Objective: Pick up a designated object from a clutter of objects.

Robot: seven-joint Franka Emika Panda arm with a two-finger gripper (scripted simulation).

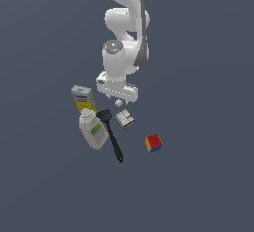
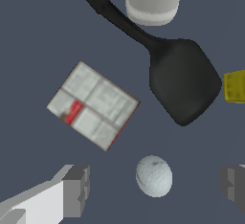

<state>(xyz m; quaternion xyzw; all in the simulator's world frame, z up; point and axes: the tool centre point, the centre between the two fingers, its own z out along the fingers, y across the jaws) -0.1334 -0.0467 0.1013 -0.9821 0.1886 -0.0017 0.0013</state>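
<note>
The tiny pale ball (image 2: 154,175) lies on the surface between the wide-spread fingers (image 2: 76,190), near the white-red box (image 2: 93,105) and the black spatula (image 2: 182,82). It looks light, hard and smooth, so it will likely roll; the fingers should close squarely across its middle.

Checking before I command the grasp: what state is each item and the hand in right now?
Ball: on the floor, between the open fingers, ungrasped.
Hand: open, empty.
White-red box: lying flat.
Spatula: lying flat.
Bottle: standing upright.
Carton: standing upright.
Cube: resting, untouched.
</note>
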